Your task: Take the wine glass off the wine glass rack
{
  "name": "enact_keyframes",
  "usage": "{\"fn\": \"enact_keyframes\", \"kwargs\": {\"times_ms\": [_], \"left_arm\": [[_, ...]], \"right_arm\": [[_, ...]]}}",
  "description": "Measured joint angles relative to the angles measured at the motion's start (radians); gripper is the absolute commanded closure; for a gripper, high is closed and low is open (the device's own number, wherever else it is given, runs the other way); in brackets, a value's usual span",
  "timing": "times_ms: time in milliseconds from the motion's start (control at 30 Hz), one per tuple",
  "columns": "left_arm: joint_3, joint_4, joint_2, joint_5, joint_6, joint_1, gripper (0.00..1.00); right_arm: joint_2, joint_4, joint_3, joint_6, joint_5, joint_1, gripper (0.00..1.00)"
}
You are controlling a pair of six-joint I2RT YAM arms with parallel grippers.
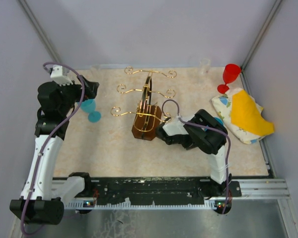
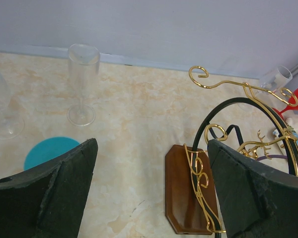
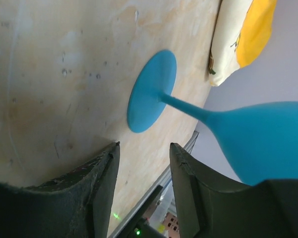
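Left end effector (image 2: pixel 151 145): released, its dark fingers spread wide with nothing between them, hanging over the left side of the surface (image 1: pixel 109 148).
Blue wine glass (image 1: pixel 92 112): on the surface just beside that end effector, well left of the rack. Only a blue disc of it shows in the wrist view, so contact with a finger cannot be told.
Wine glass rack (image 1: pixel 146 121): mid-surface on its brown base, every curled gold arm in view bare.
Right end effector (image 3: pixel 144 148): also released and empty, low beside a second blue glass (image 3: pixel 248 134) standing near a patterned cloth (image 3: pixel 238 39).
Step in hand: by the look of it, the glass is off the rack and set down, with only the pull-back left.
Next move: likely a pull-back of the right end effector, minding the glass beside it and the patterned cloth beyond.
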Motion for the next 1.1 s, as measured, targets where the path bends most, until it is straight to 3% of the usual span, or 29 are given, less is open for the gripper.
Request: {"fn": "enact_keyframes", "kwargs": {"times_ms": [767,1100], "left_arm": [[-0.002,0.0,-0.007,0.0,0.0,0.0,0.03],[-0.012,0.0,-0.01,-0.003,0.003,0.0,0.03]], "right_arm": [[-0.117,0.0,-0.097,0.064,-0.134,0.212,0.56],[-0.183,-0.027,-0.146,0.193,-0.193,0.334,0.53]]}}
